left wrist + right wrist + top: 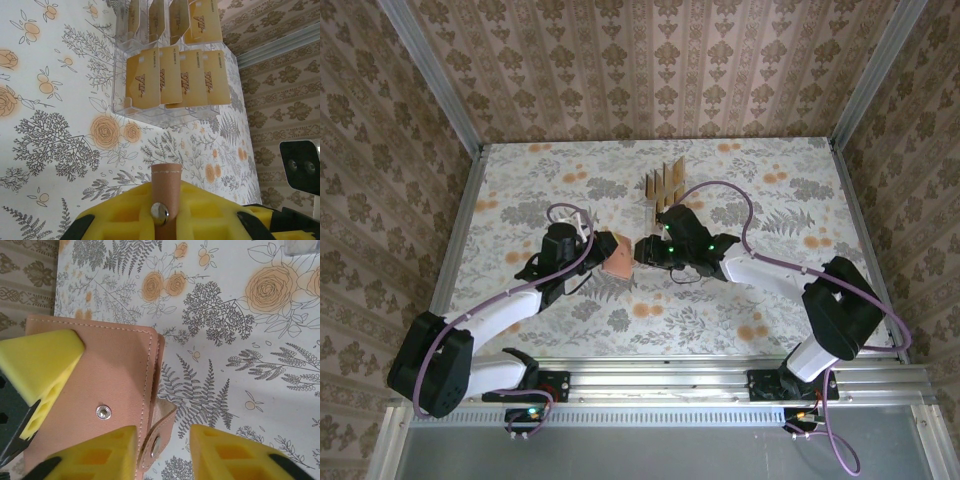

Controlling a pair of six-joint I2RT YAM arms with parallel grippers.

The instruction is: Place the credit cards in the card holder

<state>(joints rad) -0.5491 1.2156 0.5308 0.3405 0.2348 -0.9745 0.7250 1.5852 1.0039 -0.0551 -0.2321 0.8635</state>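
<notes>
Leather first, nearest the arms: found the card holder (620, 257) mid-table, folded, clamped by one edge in the closed left fingers (40, 360). Judged it light, soft and floppy, apt to sag or fold back unless pinned. Saw the right fingers (230, 455) part-open astride the snap tab (156, 442), nothing gripped yet; reckoned that tab the place to take hold for opening. Farther back, noted the credit cards (175, 80) standing in rows in a clear stand (125, 107) on the table (570, 180). Judged them thin, stiff and slick, best pinched by a free top edge, with neighbouring cards crowding each pick.
</notes>
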